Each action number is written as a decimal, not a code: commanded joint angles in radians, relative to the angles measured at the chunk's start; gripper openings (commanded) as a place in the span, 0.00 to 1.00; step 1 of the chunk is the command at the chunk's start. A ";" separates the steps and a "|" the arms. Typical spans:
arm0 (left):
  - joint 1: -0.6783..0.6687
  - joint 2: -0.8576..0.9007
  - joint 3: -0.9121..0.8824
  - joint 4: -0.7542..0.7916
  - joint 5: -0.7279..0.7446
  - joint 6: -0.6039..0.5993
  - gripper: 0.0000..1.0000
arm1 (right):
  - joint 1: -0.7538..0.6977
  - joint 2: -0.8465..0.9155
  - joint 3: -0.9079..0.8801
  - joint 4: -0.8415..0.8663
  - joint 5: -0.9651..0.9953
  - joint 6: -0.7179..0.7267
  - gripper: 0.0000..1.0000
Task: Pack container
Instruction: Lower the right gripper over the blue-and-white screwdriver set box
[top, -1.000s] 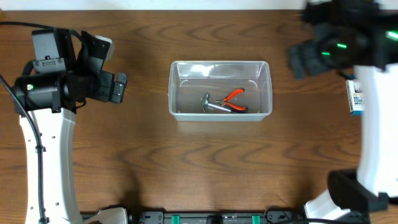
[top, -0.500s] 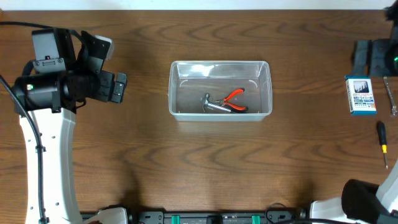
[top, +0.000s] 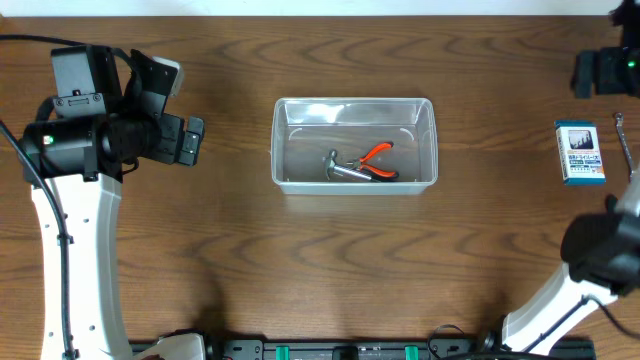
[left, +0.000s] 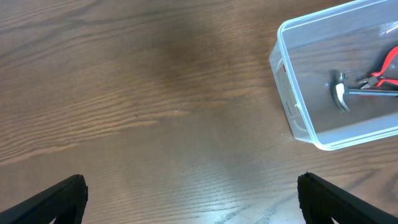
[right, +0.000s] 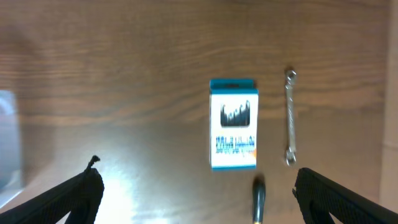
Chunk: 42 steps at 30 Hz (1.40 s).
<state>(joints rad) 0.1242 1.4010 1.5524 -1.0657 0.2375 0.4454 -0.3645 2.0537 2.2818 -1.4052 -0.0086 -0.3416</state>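
Viewing overhead: one container (top: 305, 150) sits well ahead of the left claw (top: 190, 140), holding one hammer (top: 340, 168) and one pliers (top: 378, 155). One box (top: 580, 152) lies near the right claw (top: 598, 72).
Left wrist: claw spread wide, empty; container ahead, off to its right-hand finger's side.
Right wrist: claw spread wide, empty. Ahead lie one box, one wrench (right: 290, 118) and one dark handle (right: 258, 196).

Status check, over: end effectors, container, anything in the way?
Left end effector open, empty. Right end effector open, empty, near box, wrench. Container holds hammer, pliers. Nothing covers it.
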 joint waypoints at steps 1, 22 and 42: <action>0.006 0.004 0.001 0.002 0.013 -0.002 0.98 | -0.021 0.045 0.003 0.045 0.008 -0.061 0.99; 0.006 0.004 0.001 0.002 0.013 -0.002 0.98 | -0.195 0.285 0.005 0.010 -0.069 -0.123 0.99; 0.006 0.004 0.001 0.002 0.013 -0.002 0.98 | -0.176 0.436 0.005 0.026 0.035 -0.074 0.99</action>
<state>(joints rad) 0.1242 1.4010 1.5524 -1.0653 0.2375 0.4454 -0.5529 2.4680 2.2803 -1.3823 -0.0017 -0.4442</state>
